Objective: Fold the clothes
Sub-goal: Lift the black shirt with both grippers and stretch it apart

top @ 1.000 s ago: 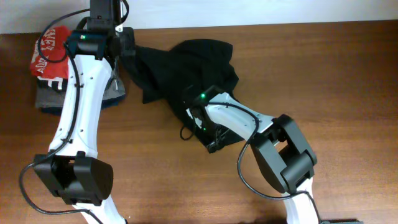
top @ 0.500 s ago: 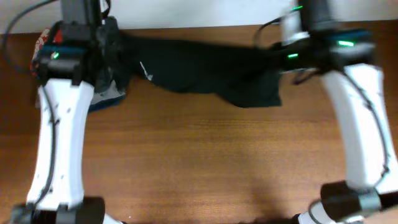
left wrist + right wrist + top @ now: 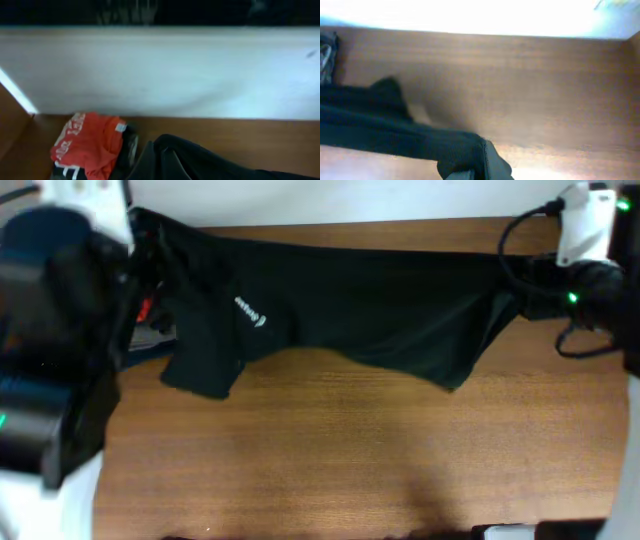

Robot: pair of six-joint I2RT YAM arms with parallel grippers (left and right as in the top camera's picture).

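The black long-sleeved garment [image 3: 370,305] hangs stretched across the back of the table, lifted between my two grippers. Its small white logo [image 3: 250,312] faces up and a sleeve end [image 3: 200,375] droops at the left. My left gripper [image 3: 145,235] holds the left end at the far left; in the left wrist view the fabric [image 3: 200,160] shows at the bottom and my fingers are out of frame. My right gripper [image 3: 535,275] holds the right end; in the right wrist view it [image 3: 480,170] is shut on a bunch of black fabric [image 3: 455,150].
A red shirt with white lettering [image 3: 90,145] lies on folded grey and navy garments [image 3: 150,338] at the back left, partly under the black fabric. A white wall [image 3: 160,70] runs behind the table's far edge. Bare wooden tabletop [image 3: 350,450] lies in front.
Both arms have risen and spread apart, pulling the garment from a crumpled heap into a wide stretched span. The left arm now looms close under the camera.
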